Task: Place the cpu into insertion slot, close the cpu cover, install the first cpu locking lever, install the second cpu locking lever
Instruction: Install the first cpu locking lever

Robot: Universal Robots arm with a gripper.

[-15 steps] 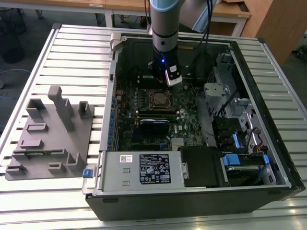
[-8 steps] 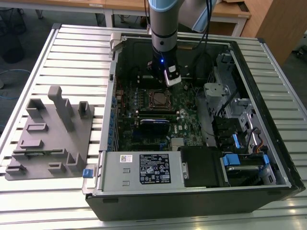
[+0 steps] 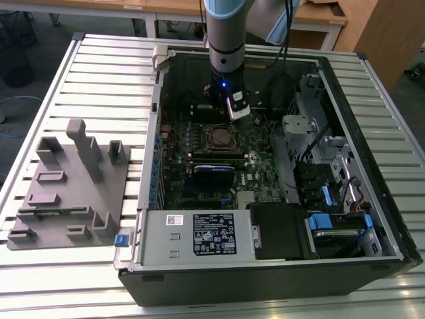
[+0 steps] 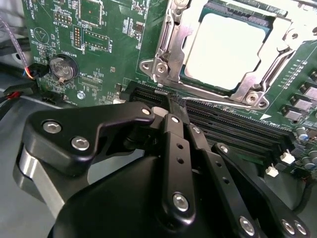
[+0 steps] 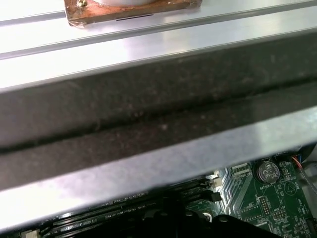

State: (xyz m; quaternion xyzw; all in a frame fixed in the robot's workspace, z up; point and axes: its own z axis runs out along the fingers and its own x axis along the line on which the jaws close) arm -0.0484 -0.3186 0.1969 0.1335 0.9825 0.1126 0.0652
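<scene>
Pale silver sq cpu (image 4: 225,47) — flat, sits inside cpu cover (image 4: 172,49) window.

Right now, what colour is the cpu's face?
The cpu is pale silver-grey; it shows best in the second wrist view.

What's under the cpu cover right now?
The window of the cpu cover shows the cpu, pale metal face up. Its edges sit under the frame; whatever lies beneath the chip is hidden.

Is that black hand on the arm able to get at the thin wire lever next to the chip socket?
Probably yes: the hand is right at the lever beside the cpu cover, with nothing standing between them.
</scene>
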